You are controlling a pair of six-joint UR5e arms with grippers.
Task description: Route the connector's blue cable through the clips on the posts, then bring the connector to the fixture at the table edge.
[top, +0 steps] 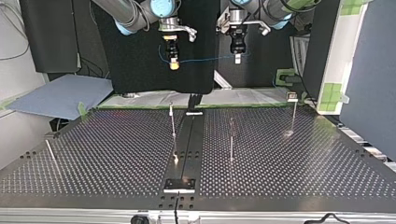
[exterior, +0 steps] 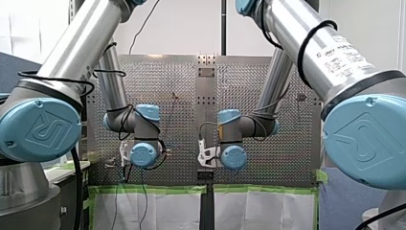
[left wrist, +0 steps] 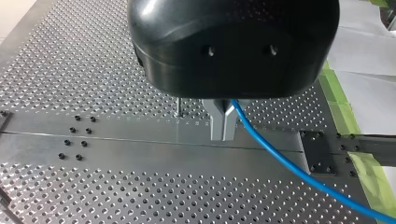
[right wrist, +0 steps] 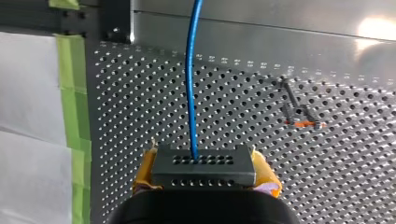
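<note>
In the top view both arms hang high above the far edge of the table. My right gripper (top: 173,64), with yellow pads, is shut on the dark grey connector (right wrist: 204,169). The blue cable (right wrist: 190,84) leaves the connector's face and runs ahead of it. It sags across (top: 205,59) to my left gripper (top: 237,58). In the left wrist view the metal fingers (left wrist: 223,125) are shut on the cable (left wrist: 280,163), which trails off to one side. Thin posts (top: 173,122) (top: 230,140) (top: 293,114) stand on the perforated table below, apart from the cable.
A leaning rod (top: 50,151) stands at the top view's left. A dark plate (top: 180,185) sits on the centre rail at the near edge. Another post with an orange clip (right wrist: 299,116) lies below my right gripper. Green tape (right wrist: 74,93) marks the table's border.
</note>
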